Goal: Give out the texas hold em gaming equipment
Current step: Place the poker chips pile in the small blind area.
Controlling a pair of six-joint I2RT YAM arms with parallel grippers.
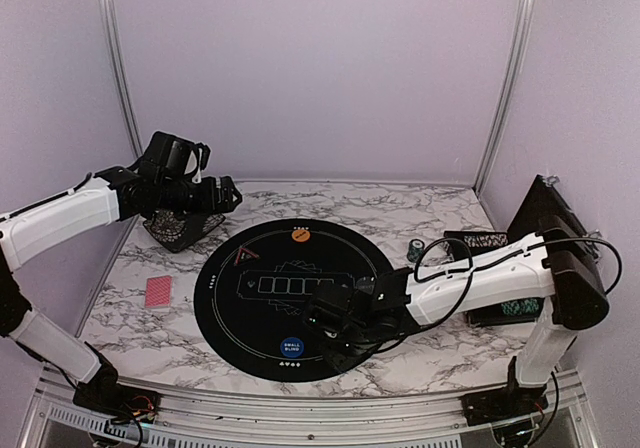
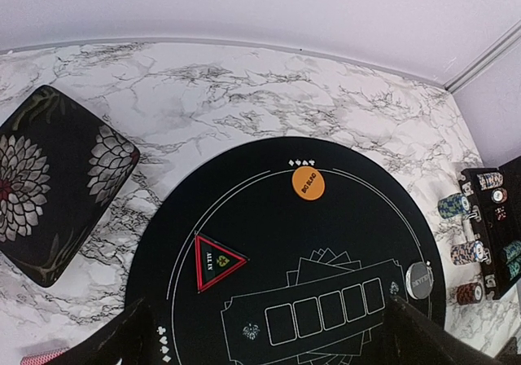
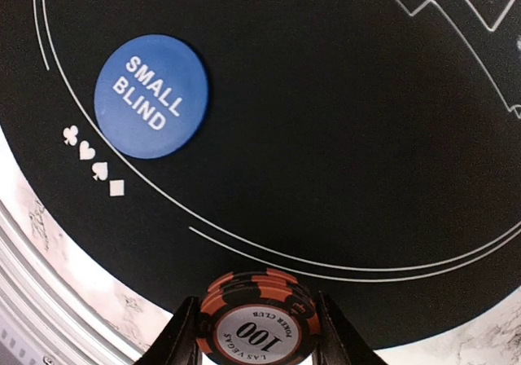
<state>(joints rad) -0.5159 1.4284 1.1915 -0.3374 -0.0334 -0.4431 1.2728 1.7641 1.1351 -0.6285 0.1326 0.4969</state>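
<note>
Red chips (image 3: 259,320), a short stack stamped 100, sit pinched in the right pincer (image 1: 338,330) above the near rim of the mat (image 3: 342,137), near the blue button (image 3: 151,96). Released tilted, they could topple or roll onto the surface (image 3: 81,288). How many chips is hidden. Left pincer (image 1: 212,194) hangs spread, empty.

Marble table (image 1: 420,203), round black mat (image 1: 235,313) at centre, red-backed cards (image 1: 159,292) left, floral box (image 2: 57,178) far left, chip case (image 1: 480,240) right

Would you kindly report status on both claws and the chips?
Left claw open, empty, raised. Right claw shut on red 100 chips, low over mat edge. Small Blind button nearby, apart.
</note>
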